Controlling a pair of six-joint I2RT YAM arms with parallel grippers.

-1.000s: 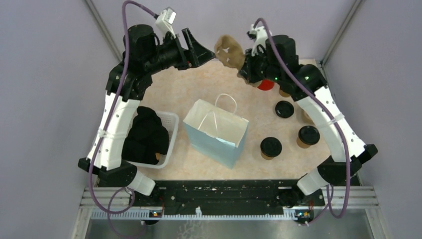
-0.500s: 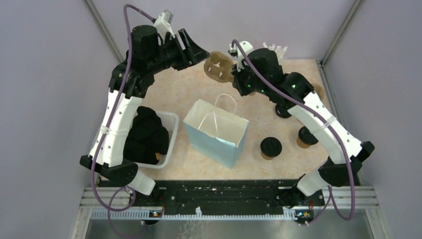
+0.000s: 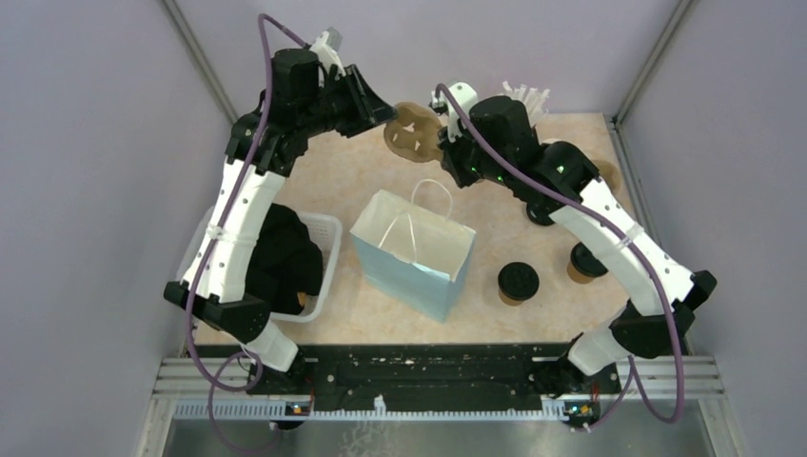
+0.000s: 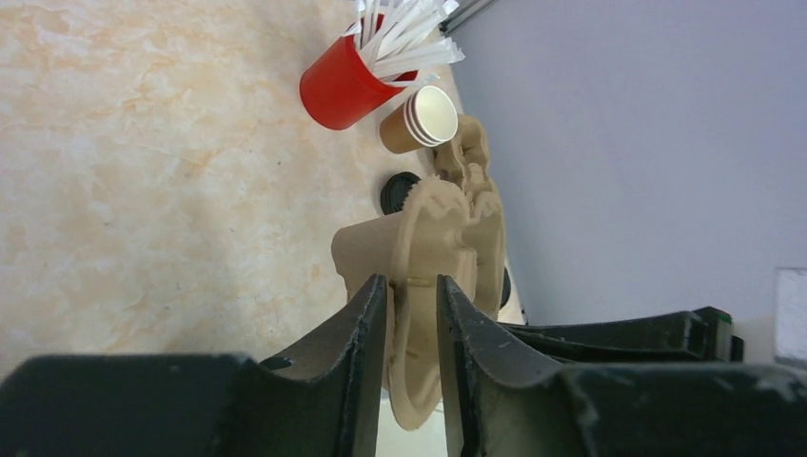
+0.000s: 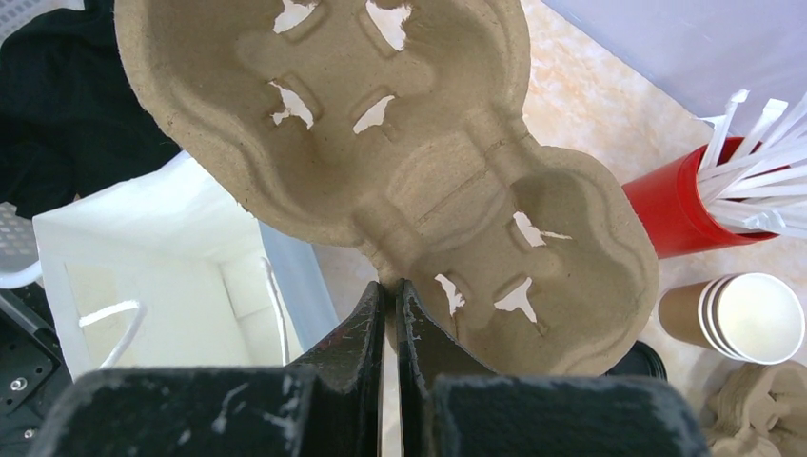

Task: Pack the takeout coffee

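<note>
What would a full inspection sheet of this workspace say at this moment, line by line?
Surface: beige marbled table, no spills seen.
Job's things: two lidded kraft cups stand right of the open pale blue bag; a stack of black lids is partly hidden.
Clutter: red cup of straws, stack of lidless cups, white basket holding black cloth.
Grippers: right gripper shut on the pulp cup carrier; left gripper straddles its opposite edge, grip uncertain.
Cables: purple cables hang in loops, none seen snagged.
Surroundings: grey walls, metal rail at the near edge.
</note>
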